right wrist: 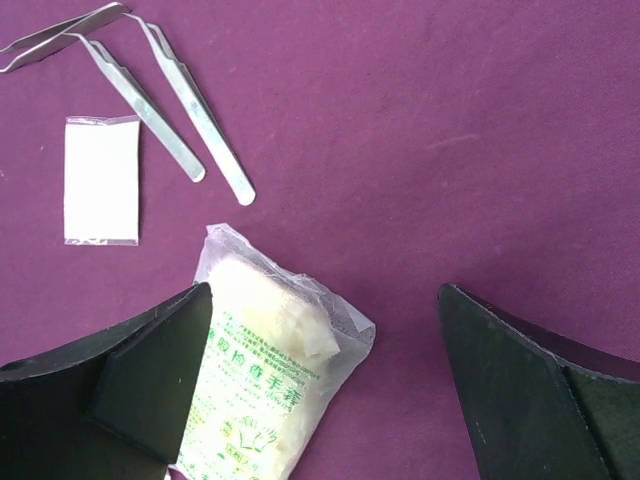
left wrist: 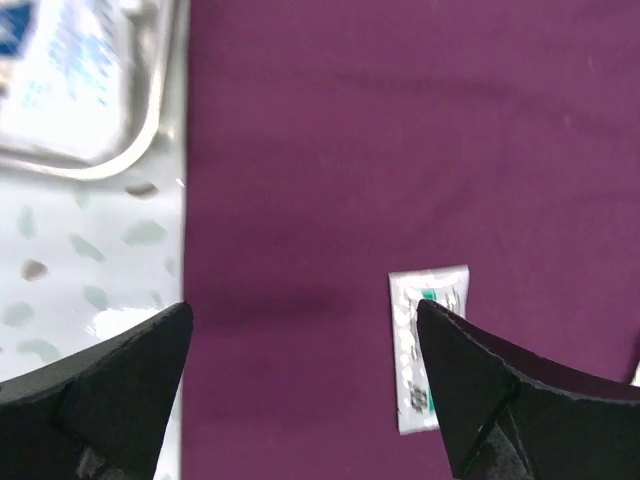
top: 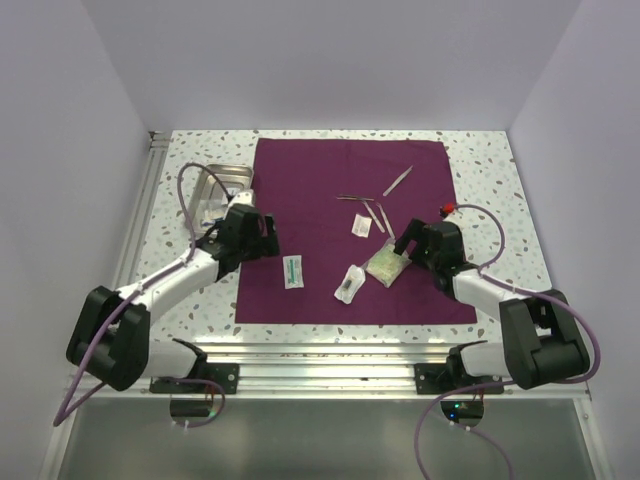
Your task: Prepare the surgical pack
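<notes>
The surgical pack's purple cloth (top: 350, 230) lies spread flat on the table, and its steel tray (top: 215, 195) stands off the cloth's left edge. My left gripper (top: 266, 236) hovers open over the cloth's left margin (left wrist: 380, 150), with the tray rim (left wrist: 150, 120) to its upper left. A green-printed sachet (left wrist: 420, 340) lies beside its right finger. My right gripper (top: 403, 243) is open above a glove packet (right wrist: 265, 370). The packet sits partly under the left finger, on the cloth (right wrist: 450, 130).
Several tweezers (right wrist: 170, 110) and a small white sachet (right wrist: 101, 180) lie on the cloth beyond the glove packet. A white packet (top: 348, 283) lies near the cloth's front. The tray holds a printed packet (left wrist: 60, 70). Speckled tabletop (left wrist: 90, 260) borders the cloth.
</notes>
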`<state>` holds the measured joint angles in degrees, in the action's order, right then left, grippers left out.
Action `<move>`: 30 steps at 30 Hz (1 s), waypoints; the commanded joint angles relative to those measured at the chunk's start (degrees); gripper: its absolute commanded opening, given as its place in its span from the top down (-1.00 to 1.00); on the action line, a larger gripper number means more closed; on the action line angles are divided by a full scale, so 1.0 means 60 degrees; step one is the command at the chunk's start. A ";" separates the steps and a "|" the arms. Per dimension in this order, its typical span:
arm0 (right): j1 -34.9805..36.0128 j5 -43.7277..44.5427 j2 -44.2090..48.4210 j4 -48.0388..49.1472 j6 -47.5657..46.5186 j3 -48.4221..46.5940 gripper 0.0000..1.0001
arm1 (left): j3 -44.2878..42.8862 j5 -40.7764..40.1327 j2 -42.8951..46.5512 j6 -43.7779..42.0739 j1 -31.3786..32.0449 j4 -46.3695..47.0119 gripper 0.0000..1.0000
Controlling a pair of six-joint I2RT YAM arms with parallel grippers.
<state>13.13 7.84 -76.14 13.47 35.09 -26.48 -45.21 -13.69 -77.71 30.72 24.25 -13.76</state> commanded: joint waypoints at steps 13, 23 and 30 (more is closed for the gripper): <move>0.0054 -0.0193 -0.0113 0.0288 0.0128 -0.0421 -0.96 | 0.0534 -0.0661 -0.0567 0.1647 0.2446 0.0389 -0.82; 0.0054 -0.0178 -0.0069 0.0186 0.0113 -0.0435 -0.96 | -0.0901 -0.1657 -0.2353 0.2101 0.3487 -0.0532 -0.83; 0.0039 -0.0193 0.0107 0.0245 0.0113 -0.0347 -0.96 | -0.1224 -0.1614 -0.2955 0.2131 0.3561 -0.0812 -0.77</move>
<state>13.13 7.42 -76.60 13.72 35.22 -27.07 -49.91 -21.56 -93.86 42.04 45.10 -16.64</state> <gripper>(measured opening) 0.982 0.890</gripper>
